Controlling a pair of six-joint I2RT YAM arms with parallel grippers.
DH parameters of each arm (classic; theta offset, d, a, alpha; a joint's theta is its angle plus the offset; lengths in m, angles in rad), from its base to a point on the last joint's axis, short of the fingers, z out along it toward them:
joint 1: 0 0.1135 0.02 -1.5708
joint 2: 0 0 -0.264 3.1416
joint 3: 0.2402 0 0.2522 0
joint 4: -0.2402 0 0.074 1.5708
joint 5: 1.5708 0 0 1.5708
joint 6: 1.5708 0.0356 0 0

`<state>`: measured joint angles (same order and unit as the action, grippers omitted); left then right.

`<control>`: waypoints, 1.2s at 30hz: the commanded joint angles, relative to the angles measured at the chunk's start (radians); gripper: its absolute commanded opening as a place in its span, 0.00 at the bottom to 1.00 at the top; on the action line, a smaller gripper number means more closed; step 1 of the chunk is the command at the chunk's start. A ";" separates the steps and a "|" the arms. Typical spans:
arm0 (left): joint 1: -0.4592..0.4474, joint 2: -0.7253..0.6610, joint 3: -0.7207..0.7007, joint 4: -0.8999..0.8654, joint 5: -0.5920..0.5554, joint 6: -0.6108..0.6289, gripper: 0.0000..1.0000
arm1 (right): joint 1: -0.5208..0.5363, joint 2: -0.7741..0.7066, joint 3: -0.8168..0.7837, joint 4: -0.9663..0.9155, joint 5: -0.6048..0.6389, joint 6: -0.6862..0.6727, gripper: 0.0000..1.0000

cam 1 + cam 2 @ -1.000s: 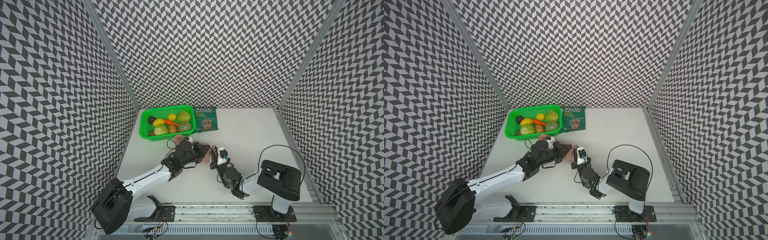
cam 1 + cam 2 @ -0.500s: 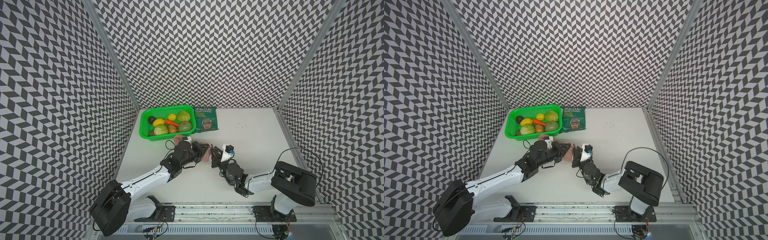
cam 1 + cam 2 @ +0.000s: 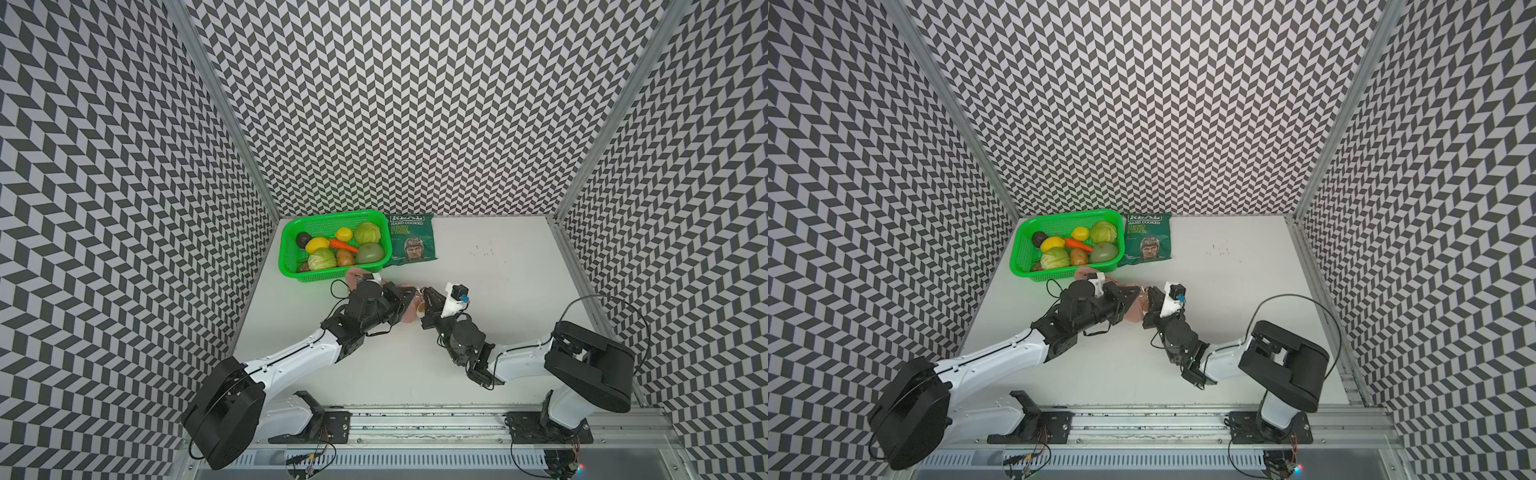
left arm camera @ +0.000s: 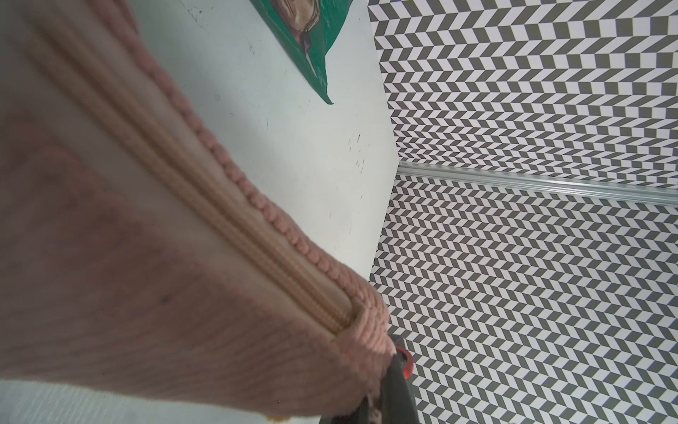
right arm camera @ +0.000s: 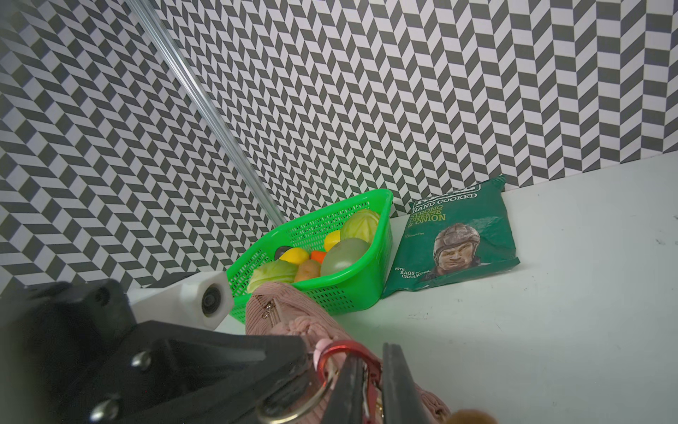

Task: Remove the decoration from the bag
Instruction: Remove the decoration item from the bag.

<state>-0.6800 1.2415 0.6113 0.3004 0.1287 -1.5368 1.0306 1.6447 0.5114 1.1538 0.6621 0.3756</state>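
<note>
In both top views the pink ribbed bag (image 3: pixel 409 314) (image 3: pixel 1133 312) is held up at mid-table, with my left gripper (image 3: pixel 405 297) shut on it. In the left wrist view the bag (image 4: pixel 146 257) and its gold zipper fill about the left half of the frame. My right gripper (image 3: pixel 428 297) (image 5: pixel 372 370) meets the bag's end from the right. Its jaws stand narrow, closed on the decoration's red metal clasp (image 5: pixel 341 347), which hooks a pink loop on the bag (image 5: pixel 282 312). A silver ring hangs from the clasp. Only a brown plush bit of the decoration (image 5: pixel 471 416) shows.
A green basket (image 3: pixel 291 266) of toy fruit and vegetables stands at the back left, just behind the bag. A dark green crisp packet (image 3: pixel 411 243) lies beside it. Patterned walls close in three sides, and a metal rail runs along the front edge.
My right arm's elbow has swung out to the right while its gripper stayed at the bag's end and its jaws narrowed onto the clasp. The left arm and the bag have held still.
</note>
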 commanded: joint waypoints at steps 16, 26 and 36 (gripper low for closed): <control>0.016 0.139 -0.028 0.064 -0.026 0.057 0.00 | -0.231 -0.202 -0.073 0.034 -0.364 0.384 0.00; 0.010 0.286 0.041 0.140 0.066 0.128 0.00 | -0.260 -0.253 -0.021 -0.108 -0.496 0.314 0.00; 0.002 0.176 0.017 0.051 0.001 0.170 0.00 | -0.292 -0.417 -0.100 -0.396 -0.403 0.280 0.00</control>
<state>-0.6785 1.4616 0.6376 0.4110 0.1631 -1.4002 0.7479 1.2655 0.4450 0.8467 0.2173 0.6701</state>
